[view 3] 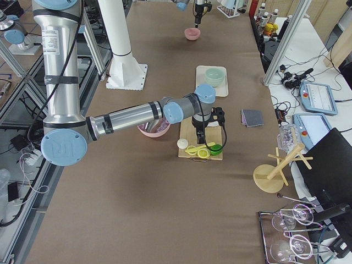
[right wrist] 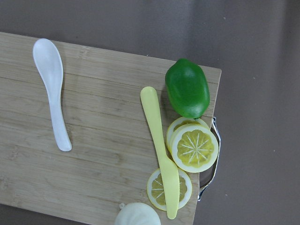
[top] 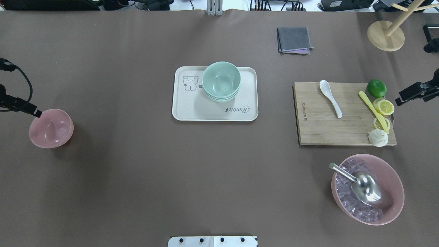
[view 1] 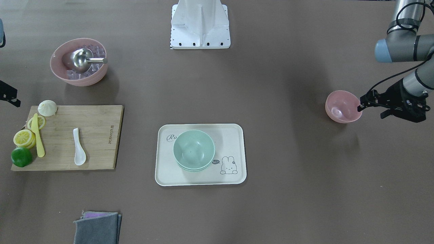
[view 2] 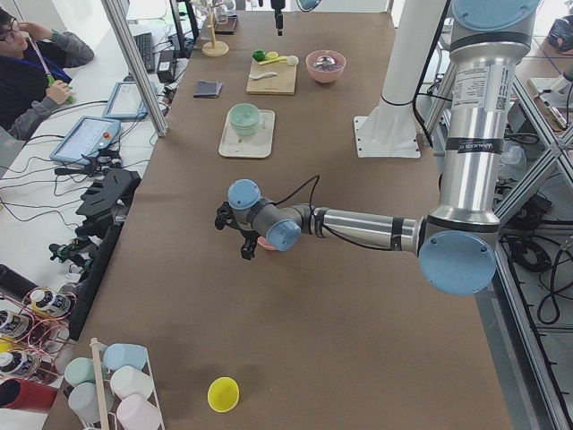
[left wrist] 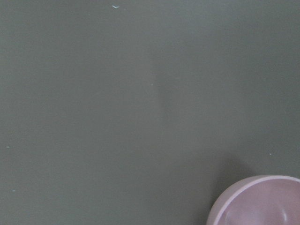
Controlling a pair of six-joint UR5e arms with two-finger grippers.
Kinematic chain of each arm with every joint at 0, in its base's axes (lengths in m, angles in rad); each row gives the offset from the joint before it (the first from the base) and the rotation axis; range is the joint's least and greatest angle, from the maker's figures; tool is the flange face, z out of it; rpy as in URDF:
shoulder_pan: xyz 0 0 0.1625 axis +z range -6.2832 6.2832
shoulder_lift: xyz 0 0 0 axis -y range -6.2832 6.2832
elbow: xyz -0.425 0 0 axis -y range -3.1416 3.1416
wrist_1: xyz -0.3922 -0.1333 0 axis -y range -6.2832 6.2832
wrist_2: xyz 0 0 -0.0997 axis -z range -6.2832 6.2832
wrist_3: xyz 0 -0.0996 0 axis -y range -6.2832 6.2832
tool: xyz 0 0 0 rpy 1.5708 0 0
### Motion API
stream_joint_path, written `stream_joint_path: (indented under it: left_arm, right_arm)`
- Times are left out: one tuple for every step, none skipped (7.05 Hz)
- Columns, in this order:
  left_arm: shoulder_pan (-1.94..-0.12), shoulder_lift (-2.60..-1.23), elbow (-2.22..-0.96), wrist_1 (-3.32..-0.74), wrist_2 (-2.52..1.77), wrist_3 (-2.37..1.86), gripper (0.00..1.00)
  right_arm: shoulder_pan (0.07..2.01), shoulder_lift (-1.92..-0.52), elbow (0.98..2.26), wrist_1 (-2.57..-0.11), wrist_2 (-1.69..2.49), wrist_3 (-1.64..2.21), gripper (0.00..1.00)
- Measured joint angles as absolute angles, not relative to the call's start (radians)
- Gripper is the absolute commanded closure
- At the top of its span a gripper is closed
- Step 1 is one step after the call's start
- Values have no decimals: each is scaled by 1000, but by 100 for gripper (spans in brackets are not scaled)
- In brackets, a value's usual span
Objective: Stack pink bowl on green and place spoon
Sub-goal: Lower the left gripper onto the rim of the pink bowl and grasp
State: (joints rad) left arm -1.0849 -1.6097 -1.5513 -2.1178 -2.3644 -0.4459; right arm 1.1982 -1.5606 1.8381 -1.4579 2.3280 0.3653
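Note:
A small pink bowl (view 1: 340,106) (top: 51,128) stands on the table at my left end; its rim shows in the left wrist view (left wrist: 262,201). My left gripper (view 1: 366,108) (top: 37,113) is still above the bowl's rim on its outer side. It looks open and holds nothing. Stacked green bowls (view 1: 194,150) (top: 221,79) sit on a cream tray (view 1: 234,135) (top: 181,109) mid-table. A white spoon (view 1: 79,149) (top: 331,97) (right wrist: 52,89) lies on a wooden cutting board (top: 319,127). My right gripper (top: 399,100) (view 1: 15,101) hovers over the board's outer end, seemingly open and empty.
On the board lie a lime (right wrist: 187,89), lemon slices (right wrist: 194,147), a yellow knife (right wrist: 159,140) and a bun (top: 378,138). A large pink bowl of ice cubes with a metal scoop (top: 368,188) stands near it. A grey cloth (top: 294,40) and a wooden stand (top: 386,36) are further off.

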Motion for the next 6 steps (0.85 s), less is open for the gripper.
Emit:
stream_joint_path:
  left_arm:
    - [-1062, -1603, -1547, -2139, -2363, -455, 63]
    - [-1050, -1600, -1544, -2155, -2363, -458, 92]
    - [-1045, -1599, -1544, -2162, -2363, -460, 100]
    - [-1044, -1597, -1544, -2165, -2365, -460, 100]
    - [-1044, -1596, -1547, -2166, -2369, -461, 100]
    - [-1044, -1596, -1554, -2165, -2376, -461, 100]
  right_arm:
    - [1196, -1561, 1838, -1454, 2326, 369, 0]
    - [1196, -1561, 1838, -1453, 2326, 371, 0]
    - [1195, -1562, 1838, -1453, 2326, 371, 0]
    - [1195, -1561, 1838, -1453, 2326, 371, 0]
    - [1195, -1561, 1839, -1453, 2326, 371, 0]
    - [1195, -1560, 1840, -1453, 2326, 371, 0]
